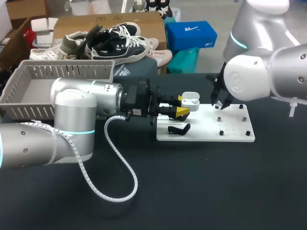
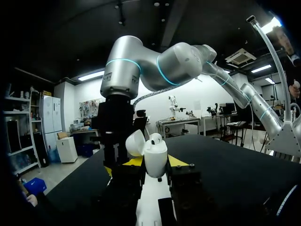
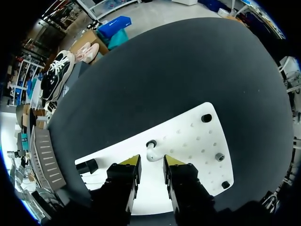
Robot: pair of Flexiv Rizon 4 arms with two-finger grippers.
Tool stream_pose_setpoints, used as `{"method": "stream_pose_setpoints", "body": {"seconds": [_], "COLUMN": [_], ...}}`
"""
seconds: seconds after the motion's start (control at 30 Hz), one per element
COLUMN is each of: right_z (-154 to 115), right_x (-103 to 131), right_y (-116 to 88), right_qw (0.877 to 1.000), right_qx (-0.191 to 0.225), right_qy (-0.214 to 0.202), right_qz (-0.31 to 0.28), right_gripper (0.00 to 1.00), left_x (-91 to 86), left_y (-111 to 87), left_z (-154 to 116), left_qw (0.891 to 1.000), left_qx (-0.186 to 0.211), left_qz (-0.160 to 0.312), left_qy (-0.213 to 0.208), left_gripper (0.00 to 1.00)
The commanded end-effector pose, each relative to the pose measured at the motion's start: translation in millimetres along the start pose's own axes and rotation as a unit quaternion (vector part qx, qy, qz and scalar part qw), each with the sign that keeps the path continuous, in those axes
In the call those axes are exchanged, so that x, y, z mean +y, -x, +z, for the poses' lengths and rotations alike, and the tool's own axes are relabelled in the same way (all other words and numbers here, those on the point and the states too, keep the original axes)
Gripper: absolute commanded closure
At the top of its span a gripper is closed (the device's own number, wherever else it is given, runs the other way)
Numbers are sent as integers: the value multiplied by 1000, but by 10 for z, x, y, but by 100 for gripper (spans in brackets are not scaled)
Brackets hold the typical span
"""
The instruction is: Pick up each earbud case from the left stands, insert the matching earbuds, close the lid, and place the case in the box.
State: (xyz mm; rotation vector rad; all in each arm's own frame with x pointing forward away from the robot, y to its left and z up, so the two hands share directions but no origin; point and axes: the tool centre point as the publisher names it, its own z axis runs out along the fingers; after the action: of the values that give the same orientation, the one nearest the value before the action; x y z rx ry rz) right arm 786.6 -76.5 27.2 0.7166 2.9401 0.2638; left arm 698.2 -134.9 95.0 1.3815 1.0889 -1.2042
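Note:
My left gripper (image 1: pixel 182 106) is shut on a white earbud case (image 1: pixel 190 101), held just above the left end of the white plate (image 1: pixel 211 128). In the left wrist view the case (image 2: pixel 155 157) stands between the yellow tips with its lid (image 2: pixel 134 142) flipped open. My right gripper (image 1: pixel 221 104) hangs low over the plate's far middle. In the right wrist view its fingers (image 3: pixel 130 162) are a narrow gap apart, and a white earbud (image 3: pixel 154 154) lies on the plate (image 3: pixel 188 141) just at the tips, partly between them. I see no contact by the right fingers on both sides of this earbud.
An empty black stand (image 1: pixel 178 129) sits on the plate's left part, below my left gripper. Small black pegs (image 1: pixel 221 132) dot the plate's right half. A grey slatted basket (image 1: pixel 29 72) stands at the table's back left.

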Motion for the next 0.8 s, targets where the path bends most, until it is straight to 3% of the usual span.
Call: {"method": "stream_pose_setpoints", "body": {"seconds": [0.03, 0.17, 0.27, 0.8], "right_z": [7, 13, 16, -145], "right_x": [10, 9, 11, -21], "right_y": [18, 31, 34, 8], "right_qw": [1000, 1000, 1000, 1000], "right_qx": [-2, -2, -1, -4], "right_qy": [-5, -7, -9, -11], "right_qz": [3, 4, 4, 5], "right_gripper": [74, 81, 100, 100], "left_x": [-6, -6, -6, -6], "left_y": [-4, -4, -4, -4], "left_z": [2, 2, 2, 2], "left_qw": [1000, 1000, 1000, 1000], "left_qx": [-1, -1, -1, -1], "left_qz": [1, 1, 1, 1], "left_qy": [1, 1, 1, 1], "left_gripper": [100, 100, 100, 100]}}
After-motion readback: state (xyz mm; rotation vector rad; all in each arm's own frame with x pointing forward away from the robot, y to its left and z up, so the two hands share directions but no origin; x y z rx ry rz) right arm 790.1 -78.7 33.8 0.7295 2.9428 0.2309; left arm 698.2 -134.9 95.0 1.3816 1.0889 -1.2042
